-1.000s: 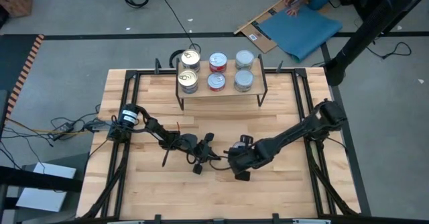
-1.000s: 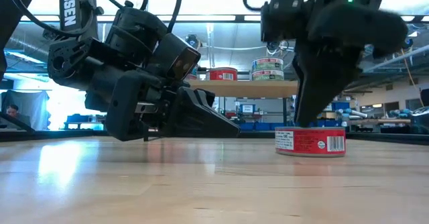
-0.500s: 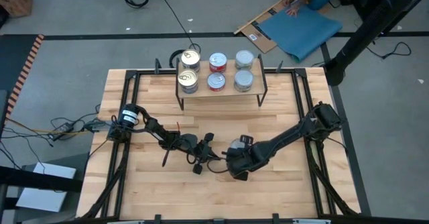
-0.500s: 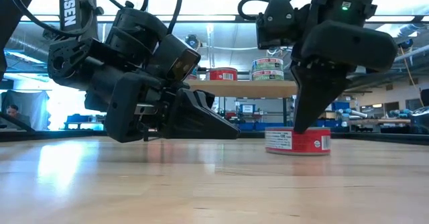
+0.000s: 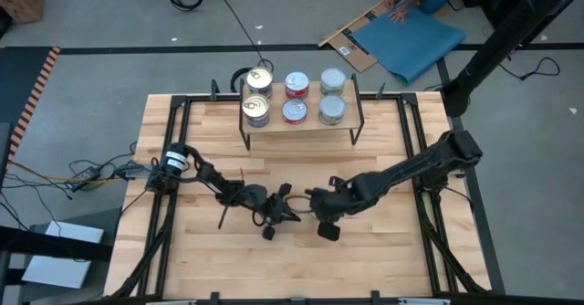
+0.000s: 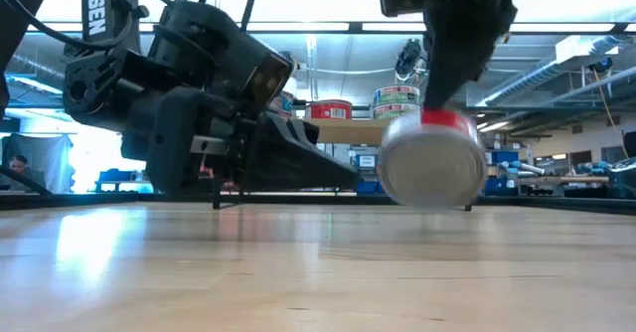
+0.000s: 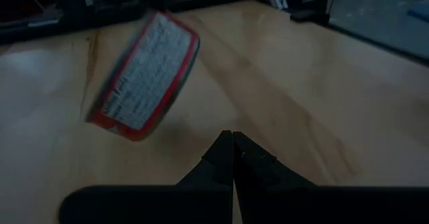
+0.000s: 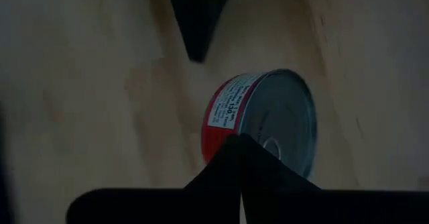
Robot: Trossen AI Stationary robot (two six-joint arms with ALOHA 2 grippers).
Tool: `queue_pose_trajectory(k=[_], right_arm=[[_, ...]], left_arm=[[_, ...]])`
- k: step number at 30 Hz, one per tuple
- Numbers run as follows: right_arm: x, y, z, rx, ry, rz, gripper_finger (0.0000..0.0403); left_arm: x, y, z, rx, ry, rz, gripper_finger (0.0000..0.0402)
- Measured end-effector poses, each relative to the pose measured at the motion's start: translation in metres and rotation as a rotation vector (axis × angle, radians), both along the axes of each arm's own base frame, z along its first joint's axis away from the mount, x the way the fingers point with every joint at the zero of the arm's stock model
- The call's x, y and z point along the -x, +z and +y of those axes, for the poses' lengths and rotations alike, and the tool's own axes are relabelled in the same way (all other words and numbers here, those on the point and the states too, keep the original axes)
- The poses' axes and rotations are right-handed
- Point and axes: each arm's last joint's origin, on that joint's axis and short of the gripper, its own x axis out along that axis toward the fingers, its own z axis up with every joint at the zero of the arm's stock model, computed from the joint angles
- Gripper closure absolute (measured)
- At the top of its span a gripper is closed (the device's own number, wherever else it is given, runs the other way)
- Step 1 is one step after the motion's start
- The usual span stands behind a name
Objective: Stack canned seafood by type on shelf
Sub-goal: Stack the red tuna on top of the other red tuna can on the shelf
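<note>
While tipped on edge: red tin, seemingly off the counter
Right tool: clenched, gripping nothing, at tin
Left tool: clenched, empty, near tin

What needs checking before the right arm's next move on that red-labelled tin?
1. Right claw gripping the red-labelled tin: not ok; it is shut on nothing, with the tin beyond it.
2. Tin lying flat on the table: not ok; it is tipped on edge.
3. Tin at rest: cannot tell.
4. Left claw clear of the tin: not ok; it is shut, low and close by.
5. Red-topped tins on the shelf: ok; they sit upright in the middle column.
</note>
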Motion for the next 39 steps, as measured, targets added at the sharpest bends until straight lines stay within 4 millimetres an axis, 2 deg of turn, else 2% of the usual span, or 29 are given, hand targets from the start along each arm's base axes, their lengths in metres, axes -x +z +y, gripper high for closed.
queue_pose_trajectory(k=[4,10,15,20,24,31,39], right_arm=[[0.0,0.016,-0.009,-0.121,-0.026,-0.047,0.0401],[-0.011,0.019,-0.018,-0.328,-0.015,-0.068,0.0402],[-0.016,0.008,-0.027,-0.415,0.0,-0.063,0.0402],[-0.014,-0.011,-0.038,-0.505,-0.017,-0.059,0.0402],[-0.014,-0.022,-0.045,-0.593,-0.018,-0.085,0.0402],[-0.01,-0.032,-0.058,-0.605,-0.039,-0.07,0.0402],[-0.01,-0.033,-0.065,-0.579,-0.027,-0.08,0.0387]], left_arm=[[0.001,0.005,-0.004,0.008,-0.013,-0.033,0.0396],[0.001,0.007,-0.007,0.012,-0.026,-0.052,0.0396],[0.004,0.012,-0.009,0.009,-0.036,-0.064,0.0396],[0.017,0.03,-0.008,-0.002,-0.048,-0.112,0.0396],[0.025,0.034,-0.006,-0.002,-0.045,-0.112,0.0396],[0.025,0.033,-0.005,-0.004,-0.038,-0.1,0.0396],[0.025,0.033,-0.005,-0.003,-0.037,-0.098,0.0396]])
